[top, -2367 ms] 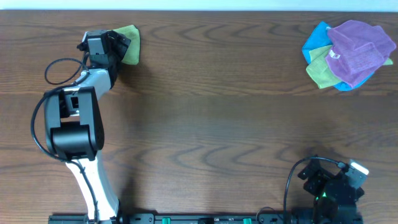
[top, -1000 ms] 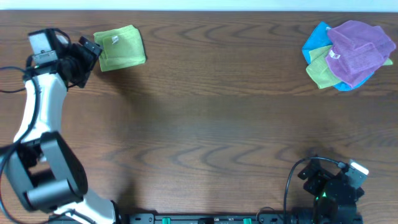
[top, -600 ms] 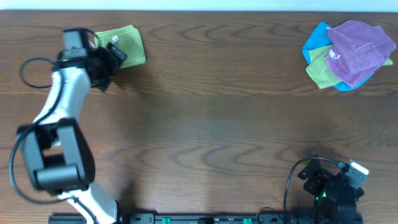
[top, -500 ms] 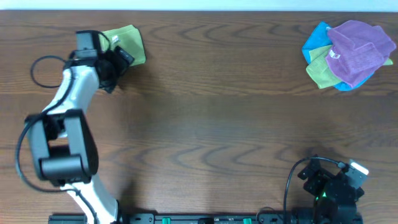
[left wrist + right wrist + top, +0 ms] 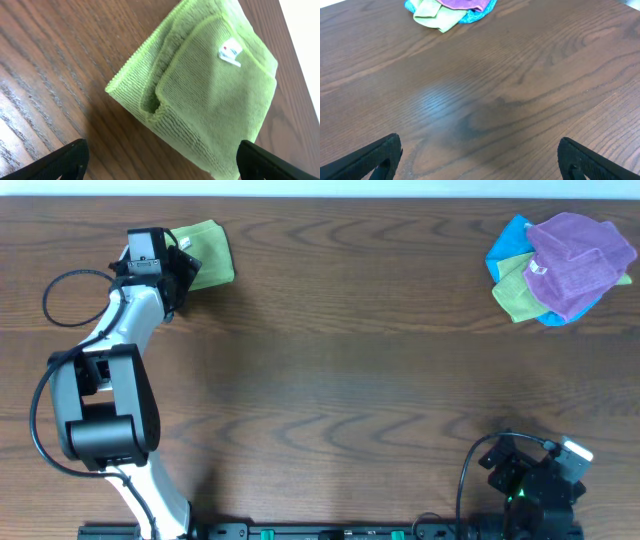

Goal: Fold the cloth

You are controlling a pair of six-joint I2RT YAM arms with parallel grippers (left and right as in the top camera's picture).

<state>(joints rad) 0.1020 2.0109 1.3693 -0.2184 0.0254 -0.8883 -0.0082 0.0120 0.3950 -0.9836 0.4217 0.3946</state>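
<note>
The small lime-green microfibre cloth (image 5: 200,90) lies at the far left of the counter, close to its back edge. It is doubled over into a compact pad, with a white care tag (image 5: 230,52) face up on the top layer. The left claw (image 5: 162,150) hangs just above its near corner with its fingertips spread wide, pinching nothing. In the overhead view the wrist covers the cloth's left part.

I judge the cloth to be light, limp and slightly grippy (terry pile tends to cling to itself). It will sag from any single pinch, and the layers will peel apart unless they are taken together. The stitched hem along the stepped edge, where the upper layer sits back from the lower one, looks like the firmest hold. A corner pinch through every layer would keep the fold intact. It is not fragile, and it should drag rather than slide.

The dark brown wood-grain counter (image 5: 350,380) is flat, smooth and faintly glossy, with broad bare stretches. A loose heap of purple, blue and green cloths (image 5: 560,265) sits at the far right, well apart from the folded one. The right claw (image 5: 479,142) hangs well above the near right edge, also spread and empty. Beyond the back edge only a pale strip shows, so the room can't be read.
</note>
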